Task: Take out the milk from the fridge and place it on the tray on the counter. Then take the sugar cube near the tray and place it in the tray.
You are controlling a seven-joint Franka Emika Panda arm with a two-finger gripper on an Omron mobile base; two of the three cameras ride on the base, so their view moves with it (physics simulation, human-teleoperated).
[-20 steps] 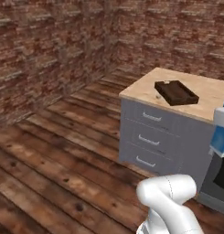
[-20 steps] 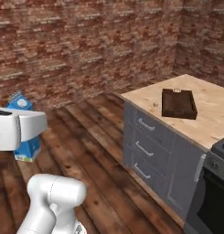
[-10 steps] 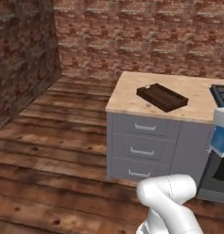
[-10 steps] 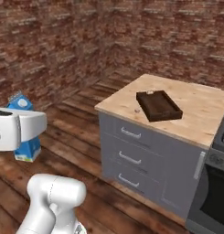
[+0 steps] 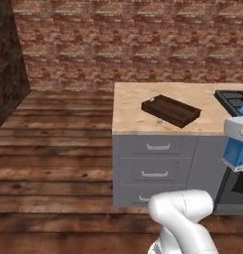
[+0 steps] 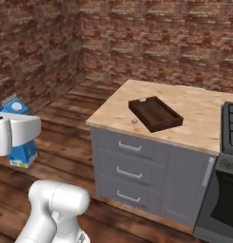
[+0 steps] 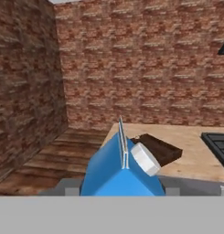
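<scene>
Blue milk [image 6: 20, 142] sits clamped in the gripper [image 7: 122, 183]; carry it upright, level over the worktop [image 5: 133, 106], lowering squarely into the tray [image 5: 170, 110]

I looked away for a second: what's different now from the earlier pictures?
The base turned, so the counter now sits squarely ahead in the left base view; nothing on it moved. The milk stays in the gripper, the tray is still empty, and the sugar cube still lies beside it.
</scene>
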